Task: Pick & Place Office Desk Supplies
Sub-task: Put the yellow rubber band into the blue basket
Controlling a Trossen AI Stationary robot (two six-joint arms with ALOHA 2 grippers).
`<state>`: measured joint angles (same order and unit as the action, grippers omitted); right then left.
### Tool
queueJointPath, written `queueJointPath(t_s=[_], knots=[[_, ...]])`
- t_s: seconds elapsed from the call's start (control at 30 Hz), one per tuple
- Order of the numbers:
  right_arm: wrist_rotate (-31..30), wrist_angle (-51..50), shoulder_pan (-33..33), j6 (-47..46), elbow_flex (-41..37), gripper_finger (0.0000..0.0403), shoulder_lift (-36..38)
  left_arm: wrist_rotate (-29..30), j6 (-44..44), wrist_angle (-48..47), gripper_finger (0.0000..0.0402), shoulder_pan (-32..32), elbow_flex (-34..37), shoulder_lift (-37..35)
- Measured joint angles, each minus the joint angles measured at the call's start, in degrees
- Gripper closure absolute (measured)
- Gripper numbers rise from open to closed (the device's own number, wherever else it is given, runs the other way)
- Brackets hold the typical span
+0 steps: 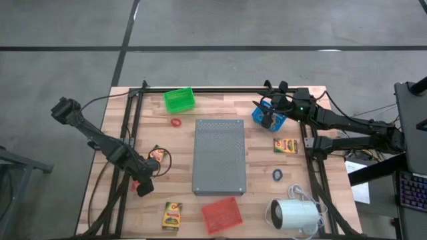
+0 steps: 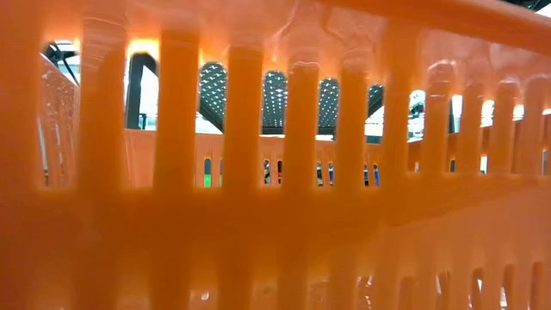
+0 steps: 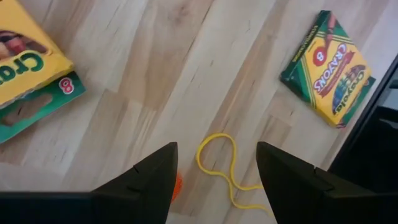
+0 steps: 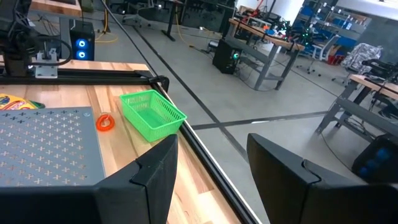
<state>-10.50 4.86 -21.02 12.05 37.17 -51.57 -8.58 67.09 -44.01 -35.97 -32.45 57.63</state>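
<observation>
At the left edge of the worktop (image 1: 133,207), the left claw (image 1: 145,189) hangs low with its fingers apart and nothing between them, right over a thin yellow rubber band (image 3: 224,171) lying flat in a loose loop. Two crayon boxes (image 3: 328,68) lie either side of it, apart from it. The band looks light, limp and hard to lift off wood; pinching where the loop narrows seems best. The boxes look stiff and light, easily taken across their short sides. Farther right, past the grey slab (image 1: 219,157), the right claw (image 1: 268,120) waits, fingers apart and empty, over the blue basket (image 1: 259,115).
</observation>
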Motion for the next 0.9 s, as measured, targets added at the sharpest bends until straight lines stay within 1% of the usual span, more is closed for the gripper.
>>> queueJointPath(t_s=[0.23, 0.4, 0.53, 0.67, 0.83, 0.9], knots=[[0.0, 0.0, 0.0, 0.0, 0.0, 0.0211, 0.0, 0.1, 0.8, 2.5, 0.0177, 0.0, 0.0, 0.0], [0.0, 0.0, 0.0, 0.0, 0.0, 0.0211, 0.0, 1.8, 0.7, 3.0, 0.0176, 0.0, 0.0, 0.0], [0.0, 0.0, 0.0, 0.0, 0.0, 0.0211, 0.0, 2.2, 5.1, 3.4, 0.0177, 0.0, 0.0, 0.0], [0.0, 0.0, 0.0, 0.0, 0.0, 0.0211, 0.0, 2.2, 5.4, 3.7, 0.0177, 0.0, 0.0, 0.0], [-0.1, 0.0, 0.0, 0.0, 0.0, 0.0211, 0.0, 4.9, 4.0, 3.6, 0.0177, -0.1, 0.0, 0.0], [-0.1, 0.0, 0.0, 0.0, 0.0, 0.0211, 0.0, 5.3, 5.5, 4.0, 0.0177, -0.1, 0.0, 0.0]])
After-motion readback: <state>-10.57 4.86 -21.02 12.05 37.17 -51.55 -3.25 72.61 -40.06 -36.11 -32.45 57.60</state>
